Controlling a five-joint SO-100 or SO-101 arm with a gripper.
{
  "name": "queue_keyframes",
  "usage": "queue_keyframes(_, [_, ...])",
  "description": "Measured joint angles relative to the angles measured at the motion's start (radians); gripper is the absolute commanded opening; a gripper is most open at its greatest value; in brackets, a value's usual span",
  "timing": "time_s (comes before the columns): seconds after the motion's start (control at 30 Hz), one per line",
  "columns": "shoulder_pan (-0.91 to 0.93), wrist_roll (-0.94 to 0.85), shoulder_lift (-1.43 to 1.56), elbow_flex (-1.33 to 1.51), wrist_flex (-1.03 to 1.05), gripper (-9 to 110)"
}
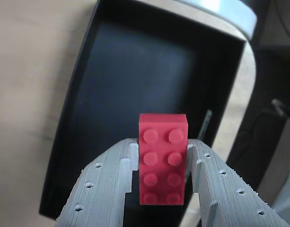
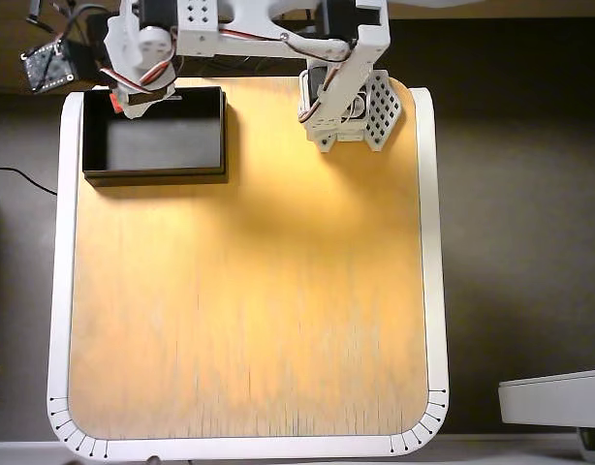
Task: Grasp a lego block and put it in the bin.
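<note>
In the wrist view the red lego block [image 1: 162, 158] with two rows of studs sits clamped between my grey ribbed fingers [image 1: 105, 182], so my gripper [image 1: 162, 163] is shut on it. It hangs above the dark floor of the black bin [image 1: 126, 85]. From overhead, the bin [image 2: 196, 174] lies at the table's back left corner. My gripper [image 2: 123, 100] hovers over its back left part, and only a sliver of the lego block [image 2: 114, 100] shows beside it.
The arm's base [image 2: 346, 111] stands at the back right of the wooden table [image 2: 249, 291], which has a white rim. A circuit board with wires [image 2: 50, 63] lies off the table's back left. A white device [image 2: 554, 397] sits at the lower right.
</note>
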Motion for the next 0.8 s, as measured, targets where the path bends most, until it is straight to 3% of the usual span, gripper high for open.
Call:
queue_keyframes(0.3, [0.003, 0.052, -0.130, 0.000, -0.074, 0])
queue_keyframes(0.4, [0.018, 0.081, -0.153, 0.000, -0.083, 11])
queue_keyframes(0.8, [0.049, 0.143, -0.166, 0.000, -0.083, 32])
